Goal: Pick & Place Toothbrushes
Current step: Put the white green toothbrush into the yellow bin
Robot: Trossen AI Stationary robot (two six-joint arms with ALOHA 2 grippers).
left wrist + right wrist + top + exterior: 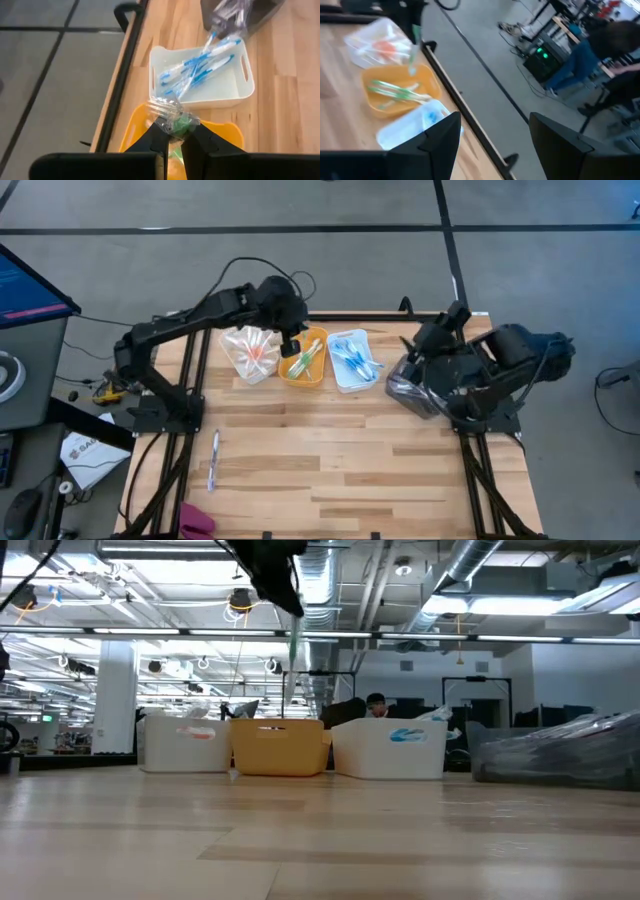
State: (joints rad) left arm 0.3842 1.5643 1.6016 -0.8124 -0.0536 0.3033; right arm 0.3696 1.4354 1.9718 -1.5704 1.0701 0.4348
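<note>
The wooden table carries four bins in a row. The left gripper is held above the orange bin, jaws clamped on a wrapped green toothbrush; its long axis is hung near vertical, wrapper end upward. Beside it, blue toothbrushes lie lengthwise in the white bin. The right gripper is moving well apart, fingers spread, nothing held.

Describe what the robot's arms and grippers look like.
Both arms are dark, nearly black, jointed links on black frame posts at the table's sides. The left arm is slimmer, with thin black cables looping above it. The right arm looks bulkier and rounded. The left gripper has two black wedge-shaped fingers that taper to narrow tips. The right gripper has two broad, flat black fingers. No markings are visible.
</note>
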